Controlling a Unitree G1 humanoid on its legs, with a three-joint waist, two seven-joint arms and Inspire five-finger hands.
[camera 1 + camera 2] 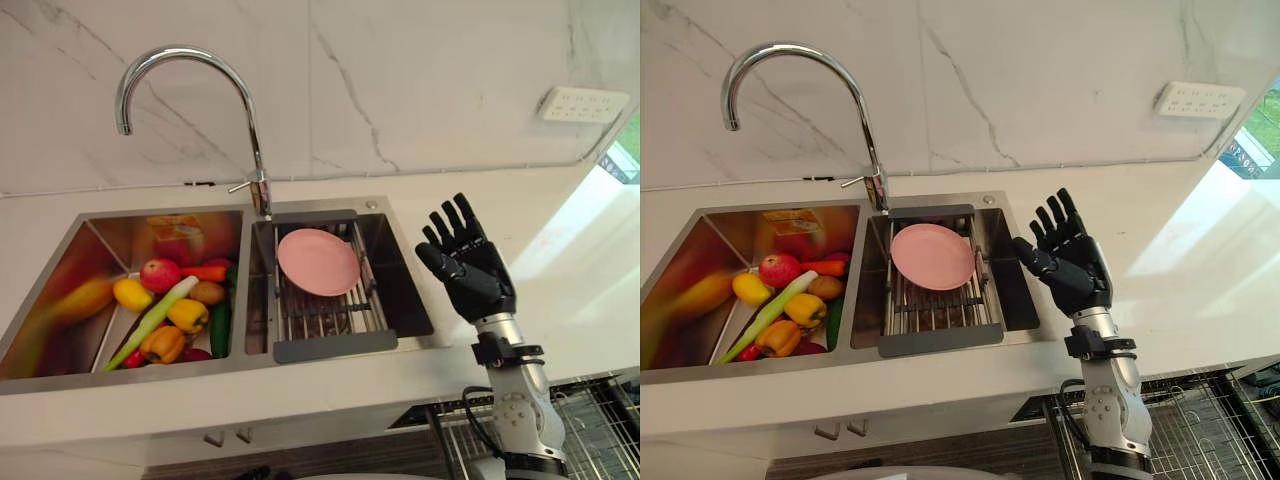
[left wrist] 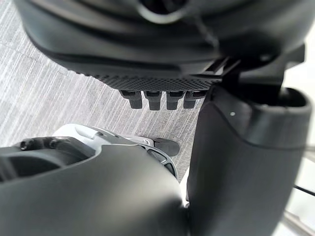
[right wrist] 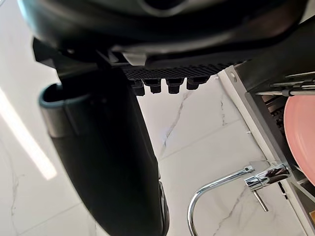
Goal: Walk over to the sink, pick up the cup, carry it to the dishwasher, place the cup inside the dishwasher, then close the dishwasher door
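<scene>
A steel double sink [image 1: 330, 352] is set in the white counter. In its right basin a pink plate [image 1: 318, 262] lies on a metal drain rack [image 1: 330, 320]. My right hand [image 1: 470, 265] is raised above the counter just right of that basin, fingers straight and spread, holding nothing. In the right wrist view the same hand [image 3: 123, 29] faces the marble wall, with the faucet [image 3: 231, 182] and the plate's edge [image 3: 302, 142] past it. My left hand [image 2: 147, 29] hangs low over grey floor, fingers relaxed and holding nothing.
The left basin holds several fruits and vegetables [image 1: 175, 310]. A curved chrome faucet [image 1: 180, 60] stands behind the divider. A wire dishwasher rack [image 1: 600, 420] shows below the counter's front edge at lower right. A wall socket [image 1: 583, 103] sits at upper right.
</scene>
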